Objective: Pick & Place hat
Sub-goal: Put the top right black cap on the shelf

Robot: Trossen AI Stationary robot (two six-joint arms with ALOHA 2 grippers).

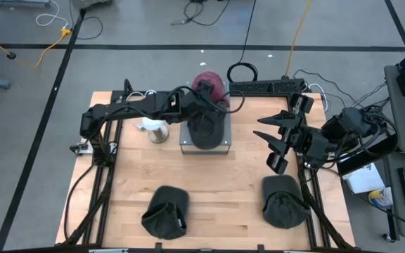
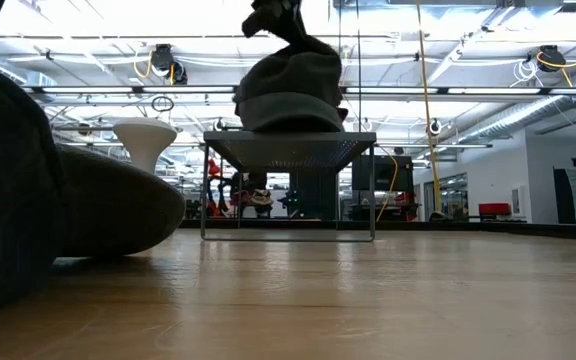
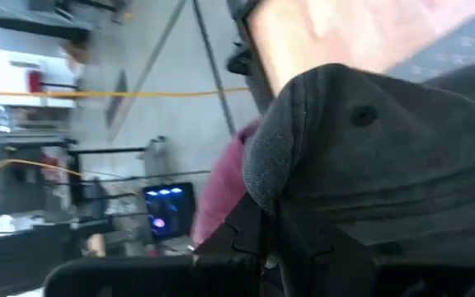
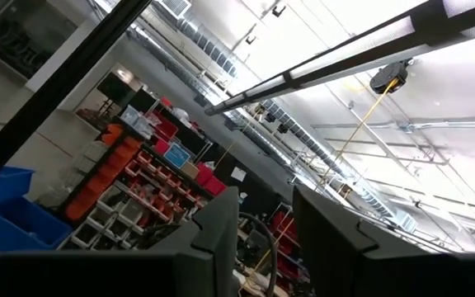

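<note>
Dark hat (image 2: 28, 200) looms lower left; left pincer (image 1: 204, 105) grips a dark beanie (image 1: 204, 130) on the grey stand (image 1: 223, 144) at centre (placement nearly finished), right pincer (image 1: 276, 137) part open, idle.

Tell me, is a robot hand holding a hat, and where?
Yes. The left hand pinches the dark hat by its top, over the metal stand. The right hand is open, empty.
</note>
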